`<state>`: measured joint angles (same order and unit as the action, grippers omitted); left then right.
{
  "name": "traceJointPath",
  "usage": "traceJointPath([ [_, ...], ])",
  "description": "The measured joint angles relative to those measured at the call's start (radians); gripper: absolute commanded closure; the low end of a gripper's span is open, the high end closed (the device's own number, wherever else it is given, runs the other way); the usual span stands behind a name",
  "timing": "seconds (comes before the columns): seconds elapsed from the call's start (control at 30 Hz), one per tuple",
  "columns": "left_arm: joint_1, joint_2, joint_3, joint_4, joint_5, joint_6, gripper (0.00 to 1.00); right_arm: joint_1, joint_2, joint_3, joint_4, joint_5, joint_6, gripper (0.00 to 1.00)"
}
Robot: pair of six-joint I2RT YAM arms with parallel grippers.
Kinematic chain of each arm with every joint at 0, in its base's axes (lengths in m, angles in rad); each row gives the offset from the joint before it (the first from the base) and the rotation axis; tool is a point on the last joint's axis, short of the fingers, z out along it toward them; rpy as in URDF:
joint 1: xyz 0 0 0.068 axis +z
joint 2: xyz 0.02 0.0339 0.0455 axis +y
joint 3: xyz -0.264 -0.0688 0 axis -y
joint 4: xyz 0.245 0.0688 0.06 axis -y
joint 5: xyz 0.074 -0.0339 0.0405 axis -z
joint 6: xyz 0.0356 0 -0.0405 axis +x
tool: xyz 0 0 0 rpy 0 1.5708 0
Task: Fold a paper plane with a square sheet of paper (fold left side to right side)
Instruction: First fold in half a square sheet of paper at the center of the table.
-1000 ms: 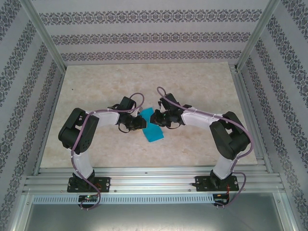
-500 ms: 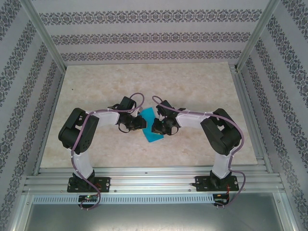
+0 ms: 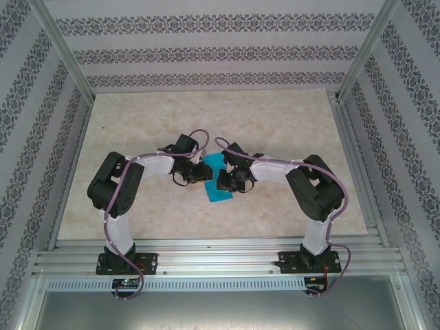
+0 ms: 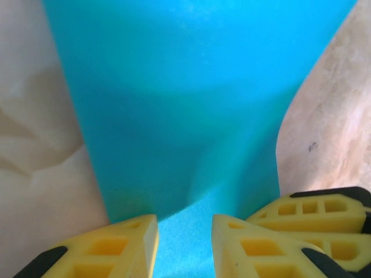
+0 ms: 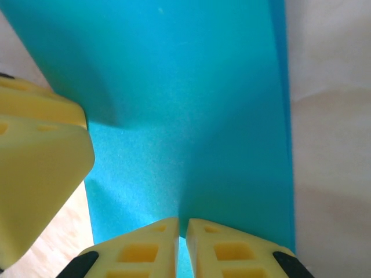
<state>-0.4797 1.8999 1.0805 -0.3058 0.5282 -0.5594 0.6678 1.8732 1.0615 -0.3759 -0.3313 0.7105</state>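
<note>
Right tool (image 5: pixel 182 225) has slid left onto the square sheet of paper (image 5: pixel 191 116).

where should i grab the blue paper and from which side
By an edge, not the face. The blue paper is thin and lies low on the table, so only a rim lets fingers get on both sides. Come in low and sideways along the tabletop: the right hand looks pinched on one edge this way, and the left hand straddles the paper from its side, open.

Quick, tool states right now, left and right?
Left tool: open, just above the blue paper.
Right tool: shut on the blue paper.
</note>
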Motion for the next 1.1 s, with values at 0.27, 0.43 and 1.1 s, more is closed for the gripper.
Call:
traceJointPath([
  [0.27, 0.003, 0.029, 0.047, -0.011, -0.003, 0.0, 0.63, 0.005, 0.003, 0.007, -0.01, 0.018, -0.007, 0.85],
  [0.43, 0.02, 0.039, 0.062, 0.004, 0.005, -0.016, 0.61, 0.005, 0.006, 0.01, -0.012, 0.018, -0.008, 0.85],
  [1.1, 0.047, 0.12, 0.152, 0.073, 0.031, -0.046, 0.61, 0.006, 0.011, 0.019, -0.024, 0.02, -0.019, 0.86],
])
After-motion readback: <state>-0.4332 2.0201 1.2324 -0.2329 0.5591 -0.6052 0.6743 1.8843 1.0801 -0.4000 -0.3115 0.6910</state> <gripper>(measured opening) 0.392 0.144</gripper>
